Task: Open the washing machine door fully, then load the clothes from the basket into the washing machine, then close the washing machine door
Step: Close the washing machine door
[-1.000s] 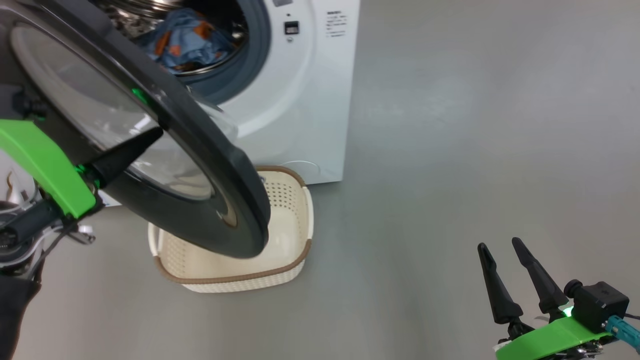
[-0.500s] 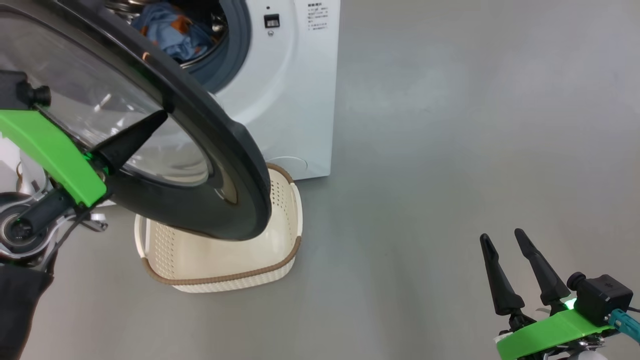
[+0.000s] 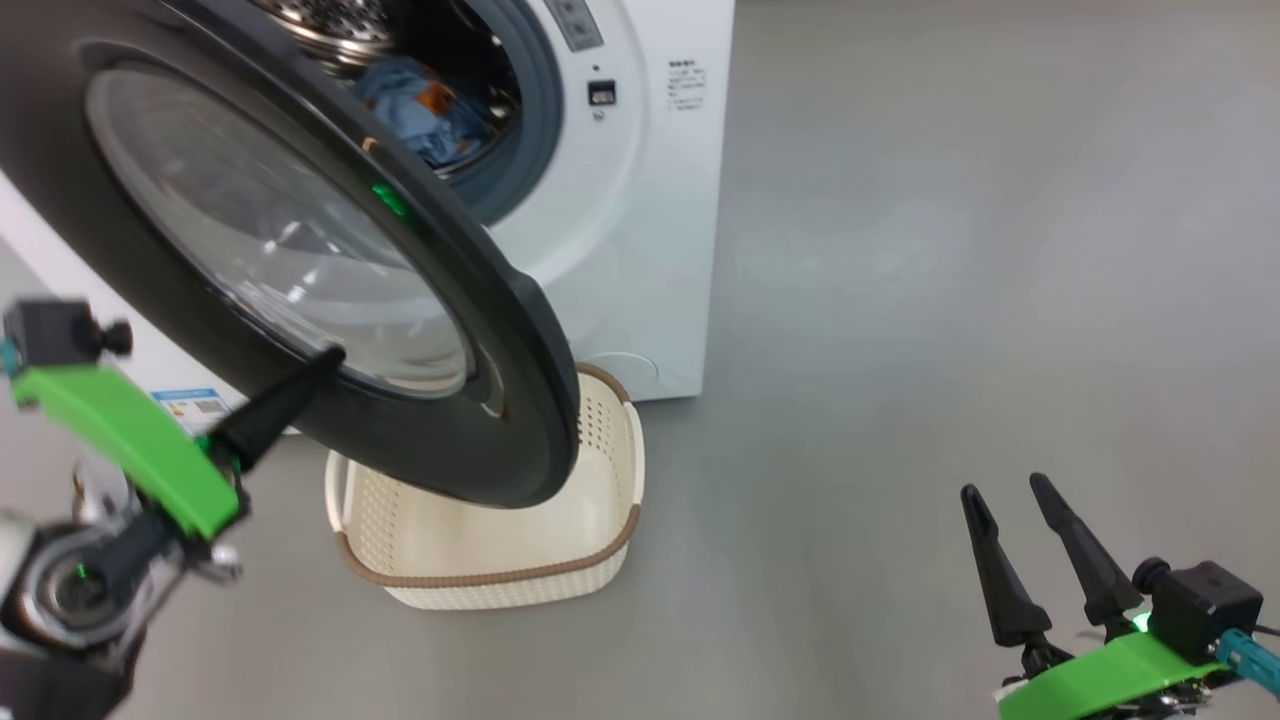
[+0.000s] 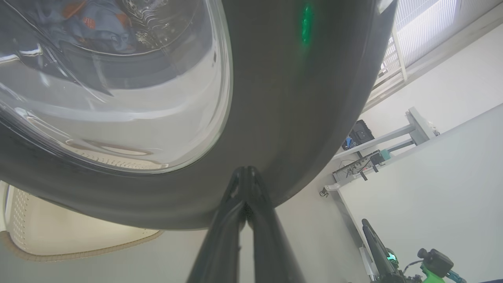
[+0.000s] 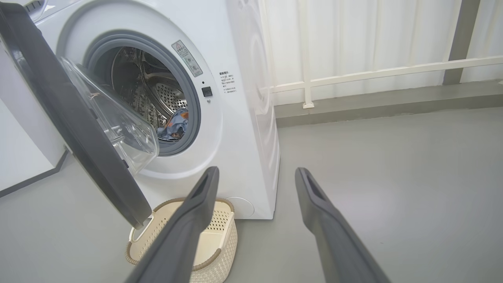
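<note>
Glossy black plastic rings the washing machine door, which stands at an angle, swung partly out from the white washing machine. Its lower edge hangs above the basket.

The basket sits on the grey floor just in front of the machine's base, and its cream inside looks bare. The clothes, blue with orange-brown print, lie bunched in the steel drum behind the grey gasket. Whether both garments are there cannot be told from the heap, though nothing blue shows anywhere outside the machine.

The left gripper has its two dark fingers pressed together with nothing between them. In the left wrist view the tips sit at the outer face of the black rim, below the glass, seemingly touching it. The right gripper hovers well apart over bare floor at the lower right, its fingers spread and empty.

By the look of things, opening and loading are done and only the last step is left: the door must go round until it meets the gasket and latches. The clenched left fingers seem placed to push on the rim for that.
</note>
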You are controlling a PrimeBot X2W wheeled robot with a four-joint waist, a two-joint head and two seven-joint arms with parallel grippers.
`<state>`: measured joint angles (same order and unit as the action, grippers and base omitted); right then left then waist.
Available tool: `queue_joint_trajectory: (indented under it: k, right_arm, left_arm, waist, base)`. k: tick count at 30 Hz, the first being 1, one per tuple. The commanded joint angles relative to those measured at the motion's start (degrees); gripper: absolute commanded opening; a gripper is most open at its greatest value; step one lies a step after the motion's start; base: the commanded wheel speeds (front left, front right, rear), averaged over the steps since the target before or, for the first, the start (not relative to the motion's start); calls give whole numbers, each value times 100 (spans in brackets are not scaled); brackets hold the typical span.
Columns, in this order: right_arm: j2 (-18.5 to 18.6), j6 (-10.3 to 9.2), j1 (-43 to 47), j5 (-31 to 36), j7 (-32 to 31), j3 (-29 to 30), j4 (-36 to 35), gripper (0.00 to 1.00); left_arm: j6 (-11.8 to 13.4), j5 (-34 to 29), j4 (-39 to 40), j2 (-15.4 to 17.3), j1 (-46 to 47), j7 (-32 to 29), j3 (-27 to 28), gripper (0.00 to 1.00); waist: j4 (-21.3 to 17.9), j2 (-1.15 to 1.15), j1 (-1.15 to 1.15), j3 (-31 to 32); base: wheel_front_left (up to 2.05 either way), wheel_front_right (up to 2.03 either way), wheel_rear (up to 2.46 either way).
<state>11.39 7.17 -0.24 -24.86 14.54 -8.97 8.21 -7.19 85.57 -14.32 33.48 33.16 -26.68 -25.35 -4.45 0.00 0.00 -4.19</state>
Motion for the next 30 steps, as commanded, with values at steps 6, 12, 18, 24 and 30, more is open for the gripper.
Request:
queue_joint_trajectory:
  k: [6,12,18,24,30]
  right_arm:
    - [183,32,155,-2,46,-87,-114,100]
    - [211,32,283,-11,46,-73,-130,100]
    - [234,32,336,-25,46,-62,-125,100]
    - [251,32,354,-41,46,-56,-123,100]
    - [265,32,374,-47,46,-46,-124,100]
  left_arm:
    - [-30,-30,294,372,-547,478,116,0]
    - [-30,-19,295,293,-1041,934,-17,0]
    - [-30,-124,123,221,-1411,1571,-122,0]
    - [-30,-281,-100,146,-1692,2253,-323,0]
    - [-30,-613,-348,97,-1917,3344,-601,57]
  waist:
    - [253,0,0,262]
    - [433,0,0,352]
    - [540,0,0,397]
    - [615,0,0,423]
    - [659,0,0,429]
  base:
    - [0,0,0]
    - [0,0,0]
    - [0,0,0]
    - [0,0,0]
    - [0,0,0]
